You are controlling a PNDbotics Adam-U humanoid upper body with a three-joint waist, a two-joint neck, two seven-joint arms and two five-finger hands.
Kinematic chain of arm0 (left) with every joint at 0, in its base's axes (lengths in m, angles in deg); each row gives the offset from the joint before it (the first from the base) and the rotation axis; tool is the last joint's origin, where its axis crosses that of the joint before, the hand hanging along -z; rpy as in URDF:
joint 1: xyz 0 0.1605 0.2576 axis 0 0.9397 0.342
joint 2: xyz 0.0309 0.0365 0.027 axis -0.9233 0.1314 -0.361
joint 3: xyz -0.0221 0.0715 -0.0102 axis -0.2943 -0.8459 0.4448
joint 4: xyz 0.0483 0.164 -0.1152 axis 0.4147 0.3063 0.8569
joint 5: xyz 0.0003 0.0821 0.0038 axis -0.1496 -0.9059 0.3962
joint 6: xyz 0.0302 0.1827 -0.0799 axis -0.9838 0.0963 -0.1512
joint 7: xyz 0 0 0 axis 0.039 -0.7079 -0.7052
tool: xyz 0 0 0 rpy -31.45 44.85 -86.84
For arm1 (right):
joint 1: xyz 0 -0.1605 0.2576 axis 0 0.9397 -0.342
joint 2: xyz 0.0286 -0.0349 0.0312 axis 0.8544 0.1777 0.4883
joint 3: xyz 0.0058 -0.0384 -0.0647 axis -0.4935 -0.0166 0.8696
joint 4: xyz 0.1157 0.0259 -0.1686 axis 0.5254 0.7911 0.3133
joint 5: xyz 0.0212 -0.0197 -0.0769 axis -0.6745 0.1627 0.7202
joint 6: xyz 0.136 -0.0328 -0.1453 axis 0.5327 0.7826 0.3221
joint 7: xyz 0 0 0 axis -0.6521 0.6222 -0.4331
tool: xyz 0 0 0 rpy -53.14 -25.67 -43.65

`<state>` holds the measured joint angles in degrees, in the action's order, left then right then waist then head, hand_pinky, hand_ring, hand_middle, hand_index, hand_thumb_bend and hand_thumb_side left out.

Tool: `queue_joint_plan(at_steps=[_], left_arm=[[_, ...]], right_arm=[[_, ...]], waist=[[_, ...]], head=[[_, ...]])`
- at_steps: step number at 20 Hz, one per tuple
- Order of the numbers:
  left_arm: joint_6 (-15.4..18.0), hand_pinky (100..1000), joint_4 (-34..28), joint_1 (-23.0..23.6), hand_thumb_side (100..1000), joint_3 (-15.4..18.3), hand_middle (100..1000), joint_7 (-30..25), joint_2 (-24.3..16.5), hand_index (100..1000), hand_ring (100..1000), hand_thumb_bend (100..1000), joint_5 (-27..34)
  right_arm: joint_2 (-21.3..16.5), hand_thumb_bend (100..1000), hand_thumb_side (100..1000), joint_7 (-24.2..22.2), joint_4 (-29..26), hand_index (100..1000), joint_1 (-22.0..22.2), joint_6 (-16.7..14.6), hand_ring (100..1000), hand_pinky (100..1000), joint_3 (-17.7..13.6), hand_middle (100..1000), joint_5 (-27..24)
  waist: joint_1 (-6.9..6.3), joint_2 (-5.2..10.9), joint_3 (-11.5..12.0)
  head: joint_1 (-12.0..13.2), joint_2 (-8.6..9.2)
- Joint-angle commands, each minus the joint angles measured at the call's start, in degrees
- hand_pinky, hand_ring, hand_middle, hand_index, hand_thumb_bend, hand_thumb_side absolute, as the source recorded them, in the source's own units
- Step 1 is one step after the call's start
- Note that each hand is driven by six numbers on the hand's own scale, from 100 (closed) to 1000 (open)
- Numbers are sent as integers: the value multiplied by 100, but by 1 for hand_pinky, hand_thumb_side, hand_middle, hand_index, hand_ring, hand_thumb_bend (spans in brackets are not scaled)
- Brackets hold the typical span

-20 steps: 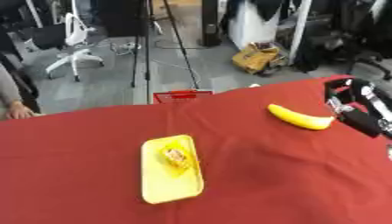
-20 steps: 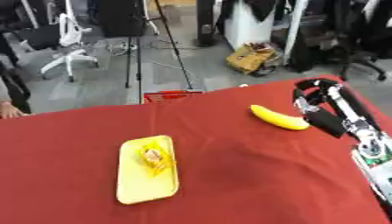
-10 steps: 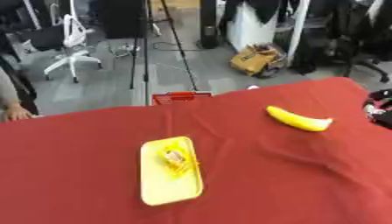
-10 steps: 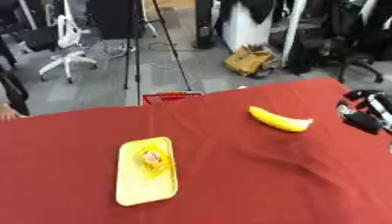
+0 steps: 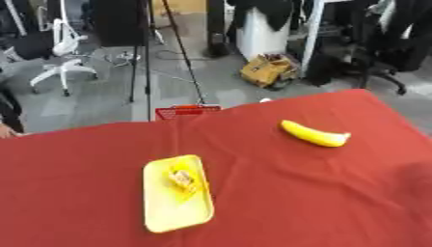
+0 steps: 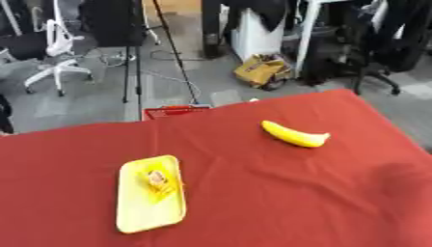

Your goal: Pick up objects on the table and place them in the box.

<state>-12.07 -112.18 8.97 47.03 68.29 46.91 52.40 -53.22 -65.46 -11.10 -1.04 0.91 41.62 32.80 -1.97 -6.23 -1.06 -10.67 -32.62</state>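
Neither robot hand shows in either view, so I cannot tell how their fingers stand. On the red tablecloth (image 5: 278, 193) a yellow banana (image 5: 314, 134) lies flat toward the far right, well apart from a yellow tray (image 5: 175, 212) near the middle-left, which holds a small brownish item (image 5: 182, 179) I cannot make out. Just beyond the table's far edge, the rim of a red basket (image 5: 184, 110) peeks up from the grey floor, with office chairs and a tripod behind it.
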Motion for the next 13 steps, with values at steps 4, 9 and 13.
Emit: queue_joint_plan(at_steps=[4, 9, 13], left_arm=[[9, 681, -68, -48, 984, -7, 847, -26, -169, 850, 781, 824, 15], [6, 681, -67, -44, 984, -12, 847, -37, -171, 850, 781, 824, 25], [4, 680, -66, -40, 983, -15, 847, -44, -167, 850, 781, 823, 36]], right_arm=[[-501, 100, 595, 298, 619, 847, -108, -125, 805, 840, 112, 822, -731], [-497, 100, 585, 440, 560, 839, -99, -386, 775, 790, 174, 791, -1118], [-430, 100, 592, 500, 179, 841, -113, -516, 774, 785, 183, 792, -1034]], waist=[[132, 90, 1], [128, 88, 3], [117, 86, -6]], head=[[-175, 90], [-246, 106], [-261, 106]])
